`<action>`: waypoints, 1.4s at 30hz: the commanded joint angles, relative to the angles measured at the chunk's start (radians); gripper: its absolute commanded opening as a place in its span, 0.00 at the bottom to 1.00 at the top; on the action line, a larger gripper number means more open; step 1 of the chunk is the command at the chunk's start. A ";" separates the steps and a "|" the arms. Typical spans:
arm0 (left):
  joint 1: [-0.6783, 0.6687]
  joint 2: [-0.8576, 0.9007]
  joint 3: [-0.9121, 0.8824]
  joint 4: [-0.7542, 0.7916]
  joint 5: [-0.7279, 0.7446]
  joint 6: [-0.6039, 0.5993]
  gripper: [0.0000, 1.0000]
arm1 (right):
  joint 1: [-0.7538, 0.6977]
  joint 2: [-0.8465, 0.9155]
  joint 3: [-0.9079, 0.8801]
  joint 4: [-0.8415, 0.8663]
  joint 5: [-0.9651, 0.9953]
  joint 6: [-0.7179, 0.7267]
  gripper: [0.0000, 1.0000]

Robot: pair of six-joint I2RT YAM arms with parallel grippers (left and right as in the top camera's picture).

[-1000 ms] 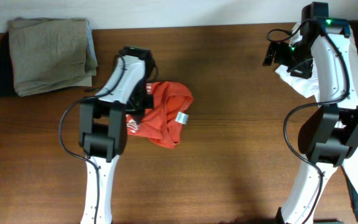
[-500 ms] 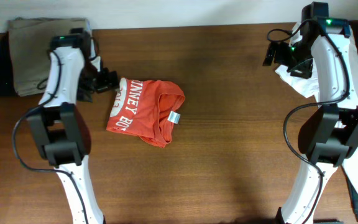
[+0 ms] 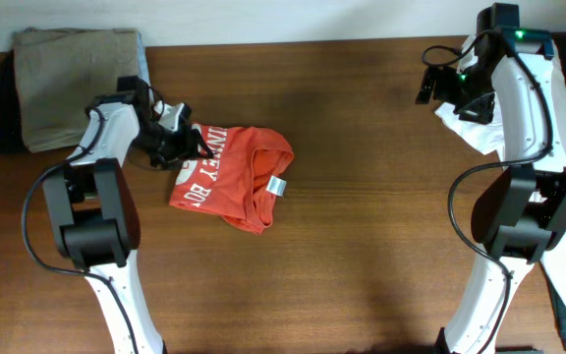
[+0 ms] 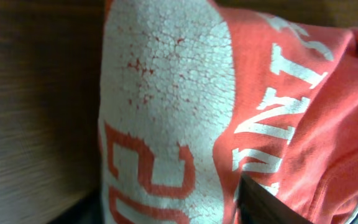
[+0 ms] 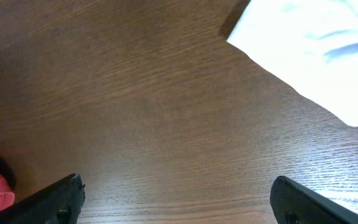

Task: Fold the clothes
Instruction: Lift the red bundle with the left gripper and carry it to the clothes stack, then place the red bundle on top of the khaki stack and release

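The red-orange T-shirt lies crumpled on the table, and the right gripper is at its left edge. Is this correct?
Not quite. The overhead view shows the left gripper at the left edge of the T-shirt; the right gripper is far off, near a white cloth.

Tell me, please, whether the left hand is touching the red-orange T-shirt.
Cannot tell. Overhead, the left hand sits at the edge of the red-orange T-shirt. The left wrist view shows fabric close, but neither contact nor gap.
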 commanded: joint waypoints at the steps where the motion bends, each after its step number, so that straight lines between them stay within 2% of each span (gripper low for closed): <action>1: -0.032 0.028 -0.032 0.023 -0.005 -0.060 0.13 | -0.001 -0.010 0.013 0.000 0.009 0.007 0.99; 2: -0.030 0.028 -0.021 0.025 -0.027 -0.102 0.01 | -0.001 -0.010 0.013 0.000 0.009 0.007 0.99; 5: -0.030 0.025 0.068 -0.010 -0.124 -0.129 0.01 | -0.001 -0.010 0.013 0.000 0.009 0.007 0.99; 9: -0.030 0.025 0.312 -0.074 -0.374 -0.153 0.01 | -0.001 -0.010 0.013 0.000 0.009 0.007 0.99; 11: -0.030 0.025 0.393 -0.075 -0.453 -0.153 0.01 | -0.001 -0.010 0.013 0.000 0.009 0.007 0.99; 15: -0.029 0.025 0.579 -0.079 -0.573 -0.154 0.01 | -0.001 -0.010 0.013 0.000 0.009 0.007 0.99; 19: -0.022 0.025 0.678 -0.036 -0.690 -0.157 0.01 | -0.001 -0.010 0.013 0.000 0.009 0.007 0.99; 23: 0.008 0.025 0.692 0.115 -0.701 -0.224 0.01 | -0.001 -0.010 0.013 0.001 0.009 0.007 0.99; 26: 0.031 0.025 0.692 0.166 -0.707 -0.232 0.01 | -0.001 -0.010 0.013 0.000 0.009 0.007 0.99; 30: 0.069 0.025 0.692 0.252 -0.802 -0.242 0.01 | -0.001 -0.010 0.013 0.001 0.009 0.007 0.99; 38: 0.105 0.028 0.636 0.228 -0.837 -0.243 0.03 | -0.001 -0.010 0.013 0.000 0.009 0.007 0.99; 42: 0.149 0.030 0.573 0.240 -0.912 -0.291 0.04 | -0.001 -0.010 0.013 0.000 0.009 0.007 0.98</action>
